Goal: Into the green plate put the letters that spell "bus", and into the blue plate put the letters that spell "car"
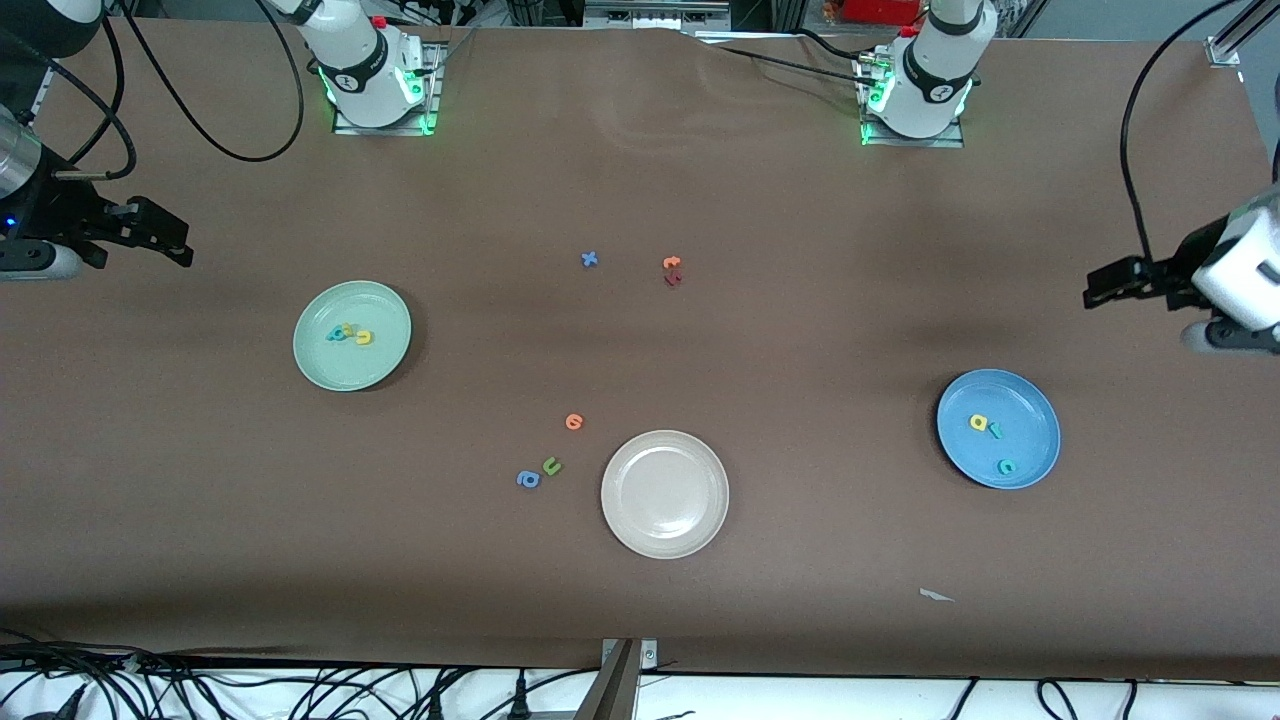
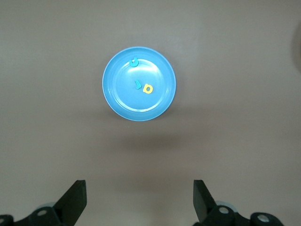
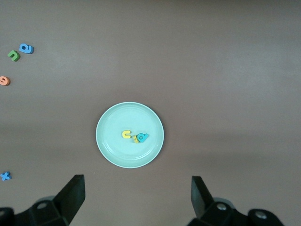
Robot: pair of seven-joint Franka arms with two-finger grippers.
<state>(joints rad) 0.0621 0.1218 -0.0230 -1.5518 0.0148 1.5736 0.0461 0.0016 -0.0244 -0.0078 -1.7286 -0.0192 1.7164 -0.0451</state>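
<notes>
The wide brown counter (image 1: 640, 200) is carrying everything. The two white robot arms are raised at its ends, the left one moving and the right one waiting. The left gripper (image 2: 140, 197) is hanging over bare counter near the round sky-blue plate (image 1: 1030, 410), with its jaws standing wide apart and holding nothing. The right gripper (image 3: 137, 195) is hovering over bare counter near the round pale mint-green plate (image 1: 320, 370), with its jaws likewise spread apart and holding nothing.

Three plates of like size are lying well apart. The mint-green plate is sitting toward the right arm's end, the sky-blue plate toward the left arm's end, and a round beige-white plate (image 1: 665, 535) is lying between them, nearer to the front camera.

Inside the green plate a tiny teal-blue foam "b" (image 1: 336, 334), a yellow foam "s" (image 1: 348, 329) and a yellow foam "u" (image 1: 364, 338) are lying bunched close together near its middle. Inside the blue plate a yellow foam "a" (image 1: 978, 423) and a teal foam "r" (image 1: 995, 431) are lying just beside each other, and a teal foam "c" (image 1: 1006, 467) is lying apart from them, closer to the rim.

Loose on the counter, a darker blue "a" (image 1: 528, 480), a green "u" (image 1: 551, 466) and an orange letter (image 1: 574, 422) are lying near the beige-white plate. Farther from the front camera, a blue cross-shaped piece (image 1: 589, 259) and an orange and red pair of letters (image 1: 672, 270) are lying.
</notes>
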